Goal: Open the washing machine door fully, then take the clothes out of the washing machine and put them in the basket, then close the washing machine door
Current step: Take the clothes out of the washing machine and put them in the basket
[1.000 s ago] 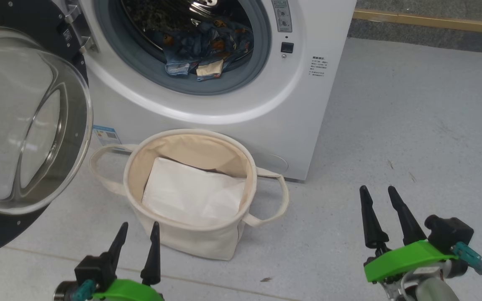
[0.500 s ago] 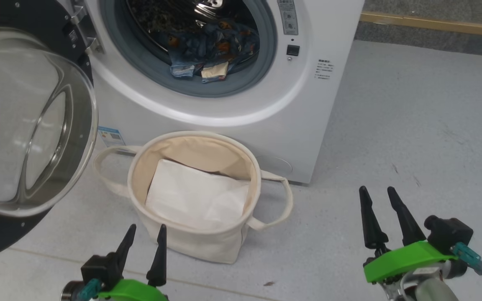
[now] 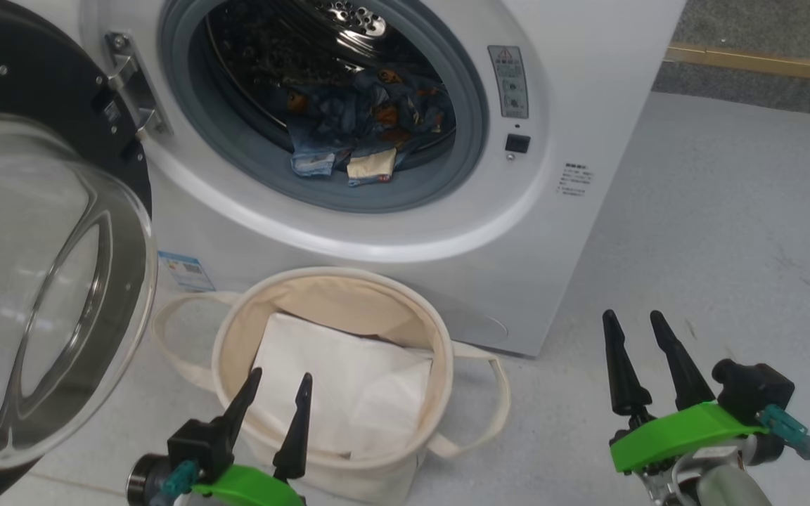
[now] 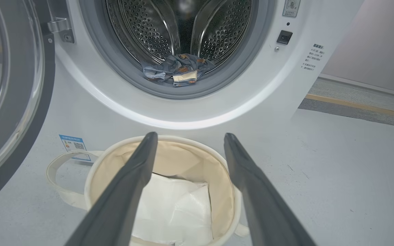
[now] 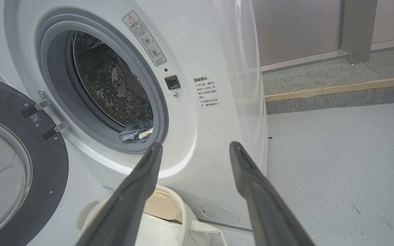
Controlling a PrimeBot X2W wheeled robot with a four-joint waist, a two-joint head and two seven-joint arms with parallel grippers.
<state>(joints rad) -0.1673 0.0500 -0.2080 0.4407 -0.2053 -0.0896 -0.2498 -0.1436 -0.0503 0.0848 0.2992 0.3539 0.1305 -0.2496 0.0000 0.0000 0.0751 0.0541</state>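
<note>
Clothes (image 3: 359,133) are lying bunched inside the washing machine (image 3: 588,84), at the front lip of the drum (image 3: 349,21), their long axis running side to side across the opening, a beige patch pointing out over the grey gasket (image 3: 405,197) toward us. The washing machine door (image 3: 39,281) is standing swung out on our left. The basket (image 3: 335,299) is sitting mouth-up below the opening. We are holding our left gripper (image 3: 281,374) above its near rim and our right gripper (image 3: 632,315) over the floor (image 3: 728,246), both with fingers spread, gripping nothing.
</note>
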